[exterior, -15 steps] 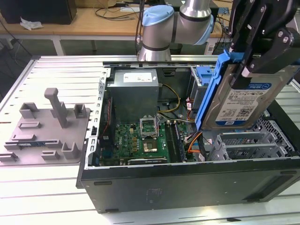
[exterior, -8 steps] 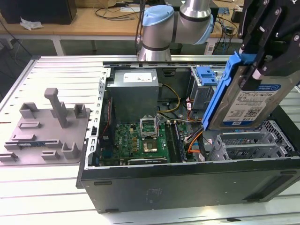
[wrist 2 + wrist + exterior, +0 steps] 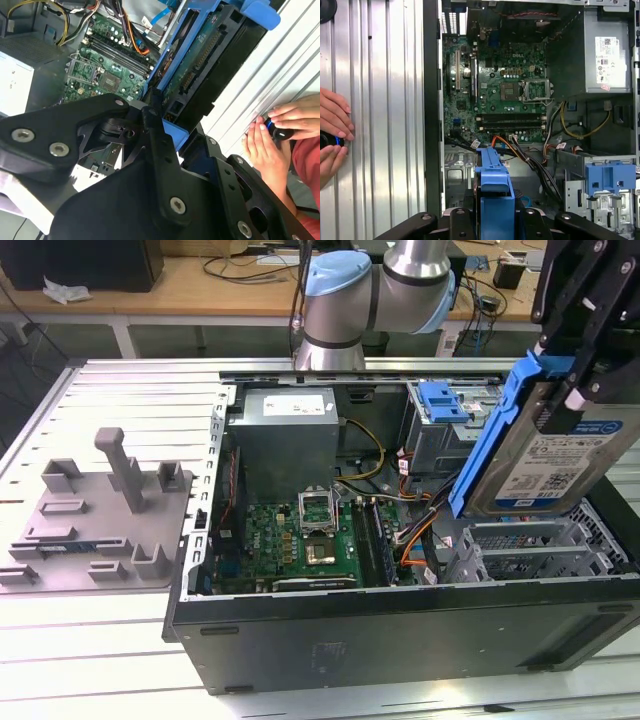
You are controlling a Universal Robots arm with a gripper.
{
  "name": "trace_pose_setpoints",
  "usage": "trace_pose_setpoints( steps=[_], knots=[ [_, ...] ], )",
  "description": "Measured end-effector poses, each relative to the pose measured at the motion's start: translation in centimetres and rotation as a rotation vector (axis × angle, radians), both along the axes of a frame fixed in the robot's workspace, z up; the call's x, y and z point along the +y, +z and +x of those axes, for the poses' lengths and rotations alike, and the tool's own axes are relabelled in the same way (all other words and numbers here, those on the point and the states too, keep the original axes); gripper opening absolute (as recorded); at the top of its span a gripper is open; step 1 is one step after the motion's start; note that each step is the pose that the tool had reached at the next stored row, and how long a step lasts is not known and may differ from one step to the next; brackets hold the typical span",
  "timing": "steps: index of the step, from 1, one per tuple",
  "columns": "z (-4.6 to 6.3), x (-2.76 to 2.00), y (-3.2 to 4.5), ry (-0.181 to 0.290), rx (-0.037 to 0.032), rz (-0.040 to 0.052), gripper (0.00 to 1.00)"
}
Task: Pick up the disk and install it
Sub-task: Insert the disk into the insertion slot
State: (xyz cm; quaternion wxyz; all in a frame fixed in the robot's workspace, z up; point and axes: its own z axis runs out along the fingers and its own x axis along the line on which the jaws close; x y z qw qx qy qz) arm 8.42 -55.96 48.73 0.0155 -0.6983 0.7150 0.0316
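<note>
The gripper (image 3: 566, 375) has its jaws pinched on the disk (image 3: 545, 465), holding it by its upper end. In the exterior view the drive hangs tilted, label facing the camera. Its blue carrier rail (image 3: 490, 440) runs down the edge nearest the motherboard (image 3: 300, 540). Read as a clock face in that view, the disk sits at about three o'clock from the motherboard, over the end of the open computer case (image 3: 400, 640). Its lower edge seems to hang clear of the metal bays (image 3: 540, 550) beneath, though the angle leaves that uncertain. The blue bracket (image 3: 443, 400) fixed atop the drive cage lies at about ten o'clock from the disk, near it but apart. The grey power supply (image 3: 290, 435) sits at twelve o'clock from the motherboard. The grey fixture (image 3: 100, 510) with upright posts rests on the ribbed metal table (image 3: 120, 390), at nine o'clock from the case and well apart from the disk. In the second wrist view, a black finger (image 3: 157, 150) presses the rail's flank. On the table just beside the case, a person's hands (image 3: 332, 132) close around a small black object (image 3: 326, 140).
</note>
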Motion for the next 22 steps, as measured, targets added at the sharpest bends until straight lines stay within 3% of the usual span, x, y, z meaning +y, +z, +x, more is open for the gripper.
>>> trace_pose_setpoints(
  steps=[5,14,22],
  knots=[
    [0.1,-0.01,0.00,0.000,0.0001,-0.0001,0.36],
    [2.8,-0.01,-0.06,0.003,0.0000,0.0003,0.36],
    [3.0,-0.02,-0.32,0.033,-0.0001,-0.0007,0.36]
  ],
)
